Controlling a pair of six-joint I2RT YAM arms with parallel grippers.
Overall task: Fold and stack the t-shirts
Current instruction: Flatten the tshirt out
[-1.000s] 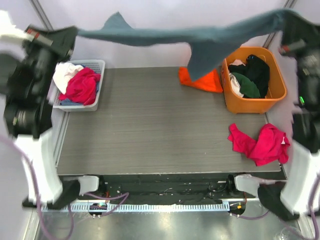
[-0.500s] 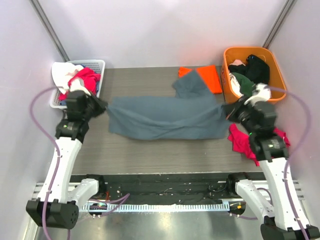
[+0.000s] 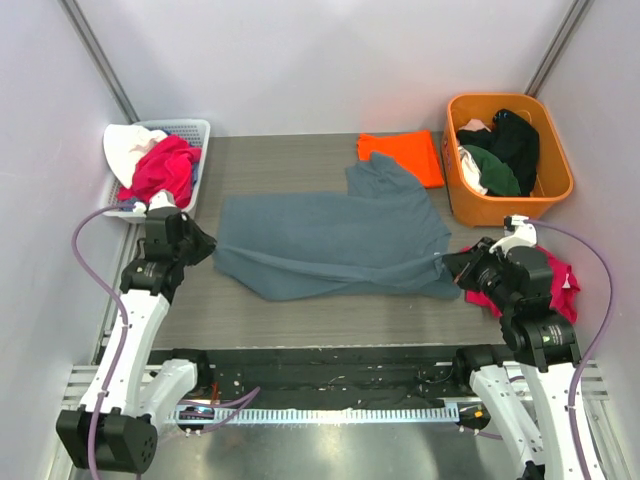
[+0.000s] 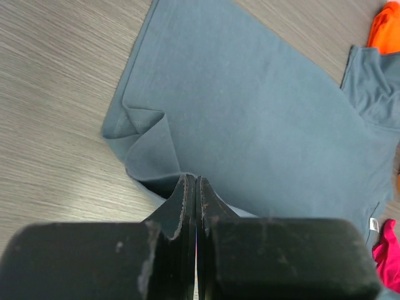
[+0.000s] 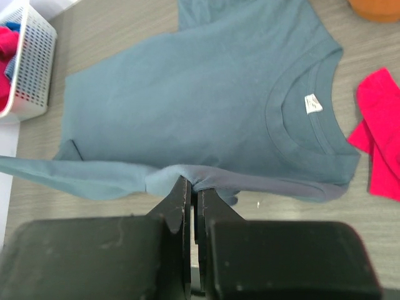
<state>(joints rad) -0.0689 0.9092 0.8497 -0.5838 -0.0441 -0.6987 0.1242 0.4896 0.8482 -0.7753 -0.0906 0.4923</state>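
The slate blue-grey t-shirt (image 3: 330, 240) lies spread across the middle of the table, its collar toward the right and one sleeve reaching back toward the orange t-shirt (image 3: 405, 155). The orange one rests folded at the far edge. My left gripper (image 3: 208, 245) is low at the shirt's left edge, shut on a pinch of its hem (image 4: 192, 180). At the shirt's right near edge, my right gripper (image 3: 447, 266) is shut on a bunched fold of blue-grey fabric (image 5: 194, 184). The collar and its label (image 5: 312, 103) face up.
An orange tub (image 3: 555, 190) with dark and white clothes stands at the back right. A white basket (image 3: 195, 130) holding red and white garments sits at the back left. A magenta garment (image 3: 560, 285) lies under my right arm, close to the shirt's collar side.
The blue-grey t-shirt was stretched high in the air between both grippers; it has come down and now lies on the table. Both arms have lowered and drawn toward the near side.
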